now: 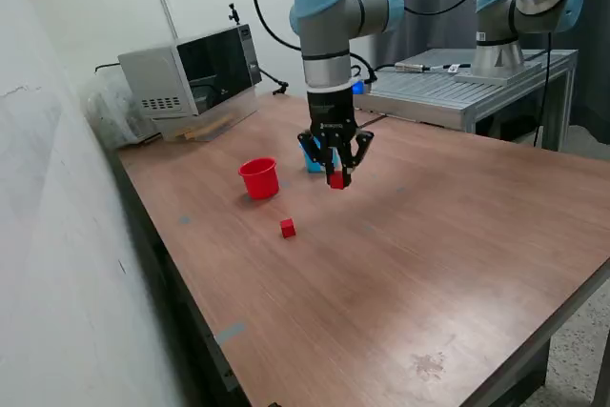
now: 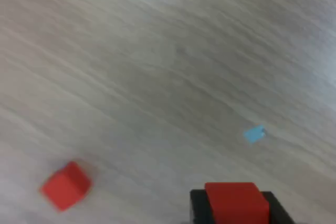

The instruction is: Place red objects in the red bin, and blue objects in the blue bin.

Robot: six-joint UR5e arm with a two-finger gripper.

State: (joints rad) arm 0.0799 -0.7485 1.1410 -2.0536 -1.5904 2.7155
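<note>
My gripper (image 1: 336,178) hangs well above the wooden table (image 1: 448,264), shut on a tiny red cube (image 1: 336,181); in the wrist view that cube (image 2: 235,202) sits between the black fingers (image 2: 197,205). A second red cube (image 1: 288,228) lies on the table nearer the front, seen too in the wrist view (image 2: 65,185). The red cup (image 1: 259,178) stands upright to the exterior view's left of the gripper. The light blue cup (image 1: 313,161) is mostly hidden behind the gripper. No dark blue cubes show.
A microwave (image 1: 191,78) stands at the back on the exterior view's left. A grey metal bench (image 1: 457,88) with a second arm's base (image 1: 496,50) is at the back right. A small blue tape scrap (image 2: 254,134) lies on the table.
</note>
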